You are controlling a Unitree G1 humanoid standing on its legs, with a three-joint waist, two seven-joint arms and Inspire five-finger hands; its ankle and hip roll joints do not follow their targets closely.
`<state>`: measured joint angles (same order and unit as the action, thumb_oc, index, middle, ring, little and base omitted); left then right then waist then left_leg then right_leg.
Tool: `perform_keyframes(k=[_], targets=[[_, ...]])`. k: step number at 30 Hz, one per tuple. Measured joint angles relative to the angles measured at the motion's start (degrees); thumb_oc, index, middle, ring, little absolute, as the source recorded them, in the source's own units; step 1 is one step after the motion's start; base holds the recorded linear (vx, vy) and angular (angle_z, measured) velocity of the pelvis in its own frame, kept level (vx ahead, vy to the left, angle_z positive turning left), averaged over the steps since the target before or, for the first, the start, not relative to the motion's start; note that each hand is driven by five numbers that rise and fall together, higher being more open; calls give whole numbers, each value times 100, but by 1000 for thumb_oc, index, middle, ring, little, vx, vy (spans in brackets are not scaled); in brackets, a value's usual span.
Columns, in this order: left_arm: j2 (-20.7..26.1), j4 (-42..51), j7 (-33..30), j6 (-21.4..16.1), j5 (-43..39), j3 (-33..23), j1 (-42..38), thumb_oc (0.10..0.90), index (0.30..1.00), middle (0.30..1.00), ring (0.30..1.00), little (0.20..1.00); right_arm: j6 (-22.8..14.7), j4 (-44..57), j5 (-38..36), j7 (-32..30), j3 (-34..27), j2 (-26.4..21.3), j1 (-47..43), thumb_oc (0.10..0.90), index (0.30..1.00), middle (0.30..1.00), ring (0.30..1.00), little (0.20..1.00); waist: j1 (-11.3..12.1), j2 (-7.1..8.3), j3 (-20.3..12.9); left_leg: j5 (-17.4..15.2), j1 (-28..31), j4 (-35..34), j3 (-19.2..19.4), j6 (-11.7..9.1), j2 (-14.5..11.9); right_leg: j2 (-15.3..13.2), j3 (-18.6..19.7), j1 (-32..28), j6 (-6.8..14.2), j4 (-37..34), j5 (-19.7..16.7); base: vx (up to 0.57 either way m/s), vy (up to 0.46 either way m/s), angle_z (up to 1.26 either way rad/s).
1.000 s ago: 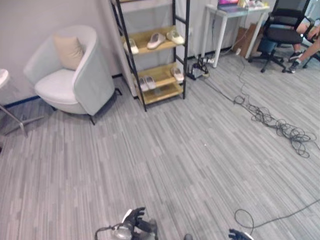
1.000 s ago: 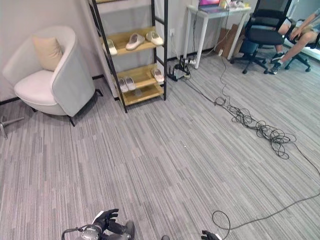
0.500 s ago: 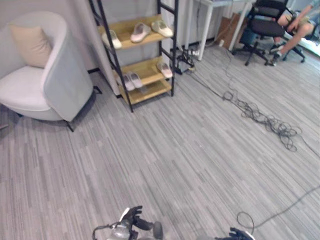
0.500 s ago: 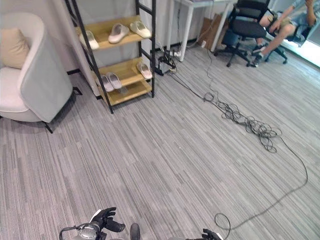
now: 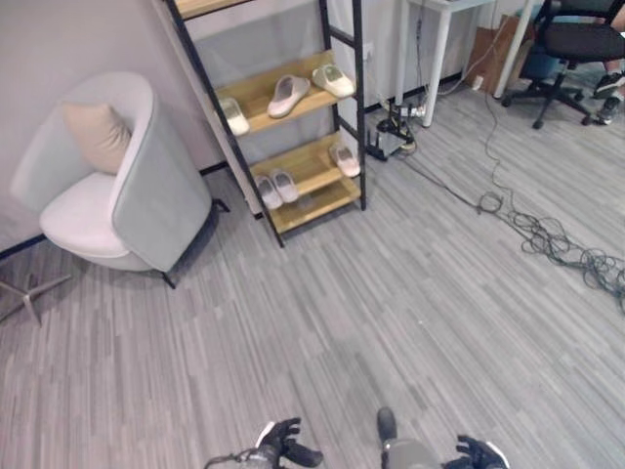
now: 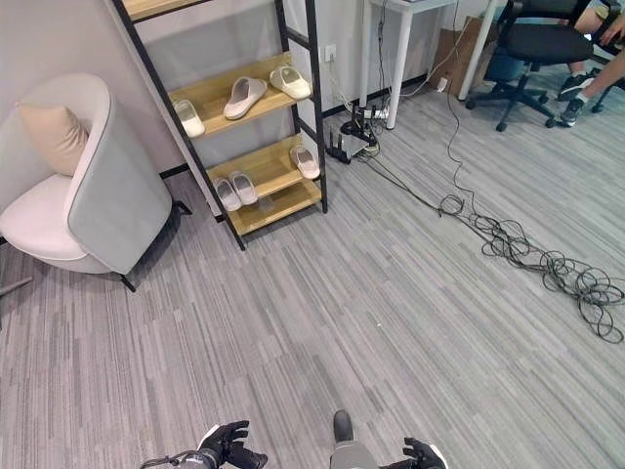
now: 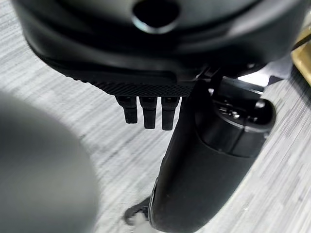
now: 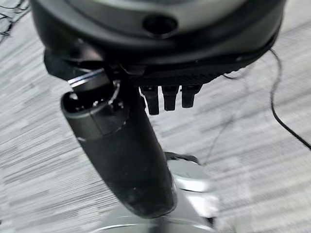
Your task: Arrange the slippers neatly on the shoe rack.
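Note:
The black-framed shoe rack [image 5: 344, 98] with wooden shelves stands against the far wall. Its upper shelf holds three pale slippers: one [image 5: 234, 115] at the left, a pinkish one [image 5: 287, 95] lying at an angle in the middle, one [image 5: 333, 79] at the right. On the lower shelf a pair [image 5: 276, 187] lies side by side and a single slipper [image 5: 345, 159] sits at the right end. My left hand [image 5: 284, 452] and right hand [image 5: 478, 454] hang low over the floor, far from the rack, fingers relaxed and holding nothing.
A pale armchair [image 5: 146, 195] with a beige cushion stands left of the rack. A white desk leg [image 5: 437, 59] and power strip [image 5: 395, 127] are right of it. Tangled cables [image 6: 547, 269] lie on the floor at right. An office chair [image 6: 532, 44] and a seated person's leg [image 6: 598, 73] are far right.
The camera has moved closer, so the whole scene has shifted and the rack looks larger. The slippers have not moved on the shelves. Both hands stay low and empty.

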<state>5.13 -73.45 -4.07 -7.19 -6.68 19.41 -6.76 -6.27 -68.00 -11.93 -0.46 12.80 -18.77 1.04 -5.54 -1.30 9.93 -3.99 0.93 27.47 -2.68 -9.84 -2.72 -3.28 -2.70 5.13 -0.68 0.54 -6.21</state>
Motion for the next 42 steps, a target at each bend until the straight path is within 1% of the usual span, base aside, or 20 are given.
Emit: perform_keyframes(k=[1,3,8,10,13,16,17,19,21,22,23,25,29,32,33,35,38,40,41,42], targets=[[20,-3,-8,-10,0,-51,-44,800,900,900,900,900,0,-5,-17,-13,2,27,-16,800,900,900,900,900,76,65,18,55,-301,573,153,-30,-81,31,-63,-271,-267,-98,132,275,-209,27],[43,44,-16,-50,-1,-66,-141,800,900,900,900,900,8,-30,-139,-30,11,59,61,800,900,900,900,900,129,195,33,62,-720,754,447,79,-212,66,-243,-626,-431,-259,254,307,-145,45],[79,294,-18,-67,5,-37,-187,800,900,900,900,900,-1,-33,-248,-46,77,42,21,800,900,900,900,900,280,229,63,342,-1277,-1185,860,288,-210,296,-396,-1095,-388,-551,480,372,-67,13],[124,341,-25,-121,4,-64,-153,800,900,900,900,900,0,-113,-282,-42,103,85,43,800,900,900,900,900,323,131,85,882,-1310,-2390,866,295,-285,562,-437,-1273,-443,-546,622,417,-42,-11],[140,342,-15,-166,5,-76,-144,800,900,900,900,900,-11,-184,-285,-65,106,152,39,800,900,900,900,900,443,115,129,1262,-1368,-2571,1190,380,-271,710,-252,-1654,-455,-572,971,453,-11,-26],[138,309,-18,-156,7,-175,-88,800,900,900,900,900,-35,-268,-280,-49,109,178,106,800,900,900,900,900,430,148,113,1271,-1210,-2488,1267,607,-46,637,-52,-1972,-308,-536,1286,387,-19,-39],[222,264,1,-130,8,-156,-76,800,900,900,900,900,-21,-373,-279,-43,112,259,130,800,900,900,900,900,418,221,62,1253,-910,-2647,1318,1122,143,462,73,-2052,-112,-300,1553,289,-3,-40],[305,249,-14,-66,4,-151,-99,800,900,900,900,900,-11,-373,-275,6,112,306,118,800,900,900,900,900,417,283,54,1275,-723,-2816,1379,1269,218,411,82,-1780,199,387,1692,282,-15,-31],[445,229,-6,-25,4,-85,-75,800,900,900,900,900,13,-223,-245,67,80,349,146,800,900,900,900,900,427,310,43,1176,-376,-3018,1340,1331,207,284,88,-663,837,2923,1995,351,1,-6],[484,216,-9,-32,2,-79,-67,800,900,900,900,900,3,-185,-239,63,75,352,159,800,900,900,900,900,429,347,33,1095,-318,-3003,1313,1401,255,216,83,-562,867,3207,2011,393,11,8],[523,211,-16,-19,-126,-52,20,800,900,900,900,900,3,-136,-225,57,3,315,165,800,900,900,900,900,418,367,7,608,71,-3043,1249,1560,439,-139,66,13,980,4395,2029,420,-9,9],[511,222,-16,-16,-214,-1,41,800,900,900,900,900,-83,34,-225,58,-31,178,106,800,900,900,900,900,320,205,22,410,308,-3079,1076,1606,468,-234,43,524,853,4433,2144,335,-58,29],[464,248,-27,-27,-213,34,52,800,900,900,900,900,-133,94,-228,65,-4,27,65,800,900,900,900,900,130,53,-15,146,541,-2997,681,1510,406,-132,269,1184,636,2876,2011,404,-203,64],[479,166,-21,-24,-208,59,38,800,900,900,900,900,-92,154,-228,100,6,76,51,800,900,900,900,900,-3,92,12,-52,749,-3023,358,1343,372,-25,707,1491,611,1411,998,348,-192,69],[485,125,-2,-22,-200,72,112,800,900,900,900,900,-89,147,-228,120,7,118,131,800,900,900,900,900,-97,142,4,-249,917,-2960,158,1117,372,-156,654,1242,671,822,533,267,-221,55],[258,36,3,-22,-196,71,198,800,900,900,900,900,-53,23,-229,119,-1,108,278,800,900,900,900,900,-165,-29,-16,-516,1172,-2779,13,862,172,-54,336,954,561,985,76,230,-245,65],[34,43,98,-39,-151,101,148,800,900,900,900,900,6,35,-227,120,-22,47,239,800,900,900,900,900,-198,-144,-14,-439,781,-1446,35,468,9,50,127,474,314,726,264,177,-259,30],[24,31,110,-45,-133,127,126,800,900,900,900,900,-7,96,-239,120,-38,27,223,800,900,900,900,900,-194,-77,-10,-255,437,-618,94,186,-17,59,83,268,177,541,261,180,-241,7],[34,-61,116,-39,-87,88,91,800,900,900,900,900,-20,195,-290,120,-39,28,228,800,900,900,900,900,-184,-27,-9,103,148,4,130,-159,-83,71,73,20,-33,339,302,240,-211,5],[54,-77,98,-28,-87,49,59,800,900,900,900,900,-34,196,-293,119,-25,29,224,800,900,900,900,900,-160,79,16,257,-79,457,299,-126,-116,81,72,-184,-172,141,283,265,-151,-1]])
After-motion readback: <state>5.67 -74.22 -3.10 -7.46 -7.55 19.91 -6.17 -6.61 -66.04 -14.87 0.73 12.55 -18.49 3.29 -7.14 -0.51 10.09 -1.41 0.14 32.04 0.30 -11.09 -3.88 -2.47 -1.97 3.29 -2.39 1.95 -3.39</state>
